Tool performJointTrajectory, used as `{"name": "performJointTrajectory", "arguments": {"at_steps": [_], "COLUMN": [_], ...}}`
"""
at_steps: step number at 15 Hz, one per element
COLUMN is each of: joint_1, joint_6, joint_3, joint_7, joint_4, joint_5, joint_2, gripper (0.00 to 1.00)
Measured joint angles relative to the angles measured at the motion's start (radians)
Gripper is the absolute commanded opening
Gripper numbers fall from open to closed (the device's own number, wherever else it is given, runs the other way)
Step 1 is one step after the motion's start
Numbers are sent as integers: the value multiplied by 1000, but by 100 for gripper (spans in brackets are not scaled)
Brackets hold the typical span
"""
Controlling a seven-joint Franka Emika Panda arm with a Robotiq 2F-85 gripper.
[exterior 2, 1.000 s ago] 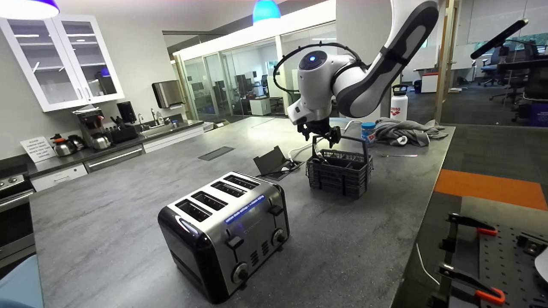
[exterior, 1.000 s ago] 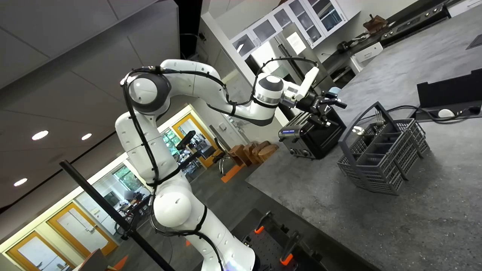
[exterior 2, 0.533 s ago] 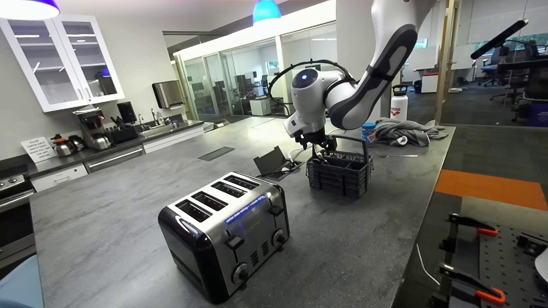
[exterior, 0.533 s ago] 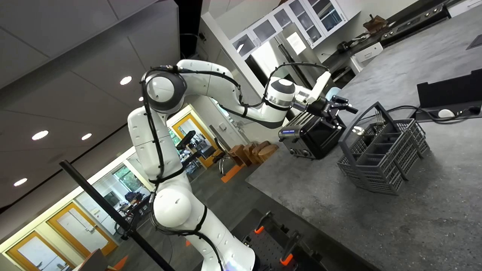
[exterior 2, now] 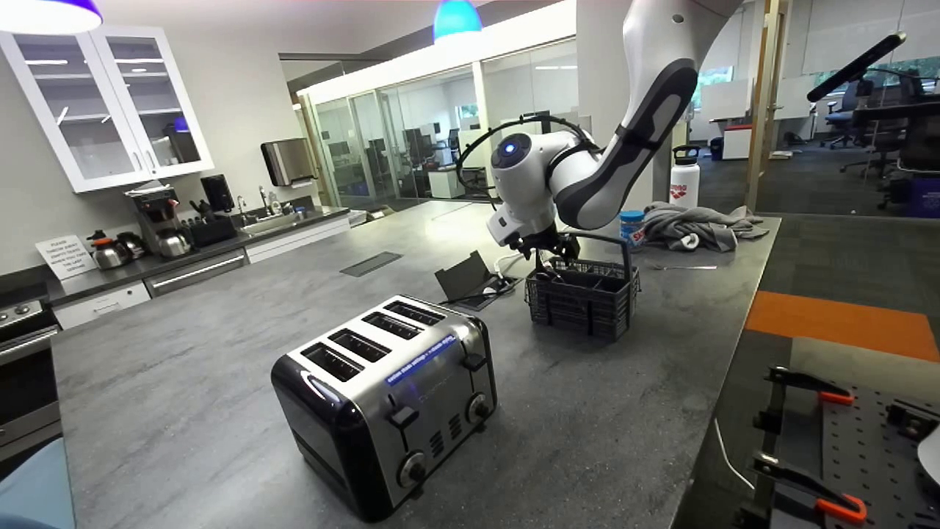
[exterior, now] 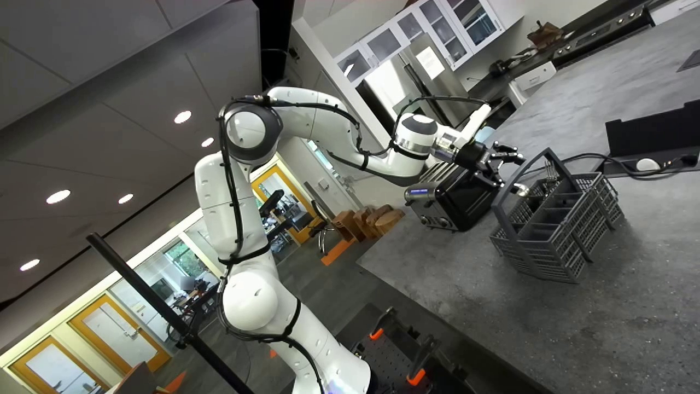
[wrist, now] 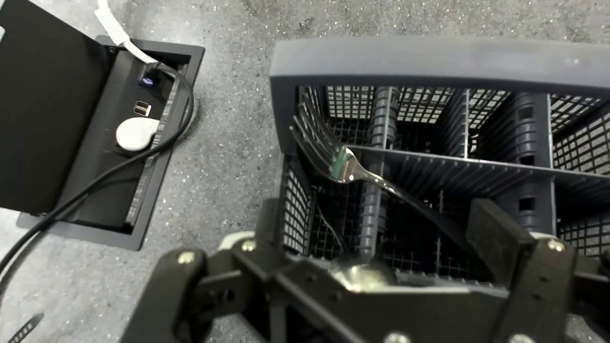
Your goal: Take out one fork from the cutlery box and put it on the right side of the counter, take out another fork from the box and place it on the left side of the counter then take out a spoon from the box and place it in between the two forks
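The dark grey cutlery box (exterior: 569, 241) stands upright on the speckled counter (exterior 2: 573, 426). In the wrist view a fork (wrist: 350, 166) leans inside it, tines toward the top left. The rounded bowl of the spoon (wrist: 364, 274) shows low in that view, partly covered by my gripper's body. My gripper (wrist: 381, 228) is open above the box, its fingers (wrist: 498, 238) far apart with nothing gripped. In an exterior view the gripper (exterior: 509, 171) is beside the box's handle, close to the spoon bowl. A slim silver utensil (exterior 2: 684, 267) lies on the counter behind the box, its head too small to identify.
The box's loop handle (wrist: 429, 62) arches over the compartments. A toaster (exterior 2: 389, 397) stands on the counter. Near the box are an opened outlet panel (wrist: 138, 133) with a black cable, a blue-lidded jar (exterior 2: 631, 226) and a grey towel (exterior 2: 698, 224).
My open gripper has come down and closer to the box, moving right in one exterior view and straight down in the other. Box and cutlery stay where they were.
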Motion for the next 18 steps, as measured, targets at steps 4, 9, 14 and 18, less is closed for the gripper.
{"name": "performJointTrajectory", "arguments": {"at_steps": [4, 9, 14, 18], "joint_1": [-1, -7, -15, -16], "joint_6": [-18, -19, -21, -37], "joint_3": [-1, -4, -8, -12], "joint_7": [-7, -7, -7, -7], "joint_4": [24, 45, 61, 68], "joint_5": [-8, -27, -51, -60], "joint_2": [18, 43, 68, 79], "gripper": [100, 100, 100, 100]}}
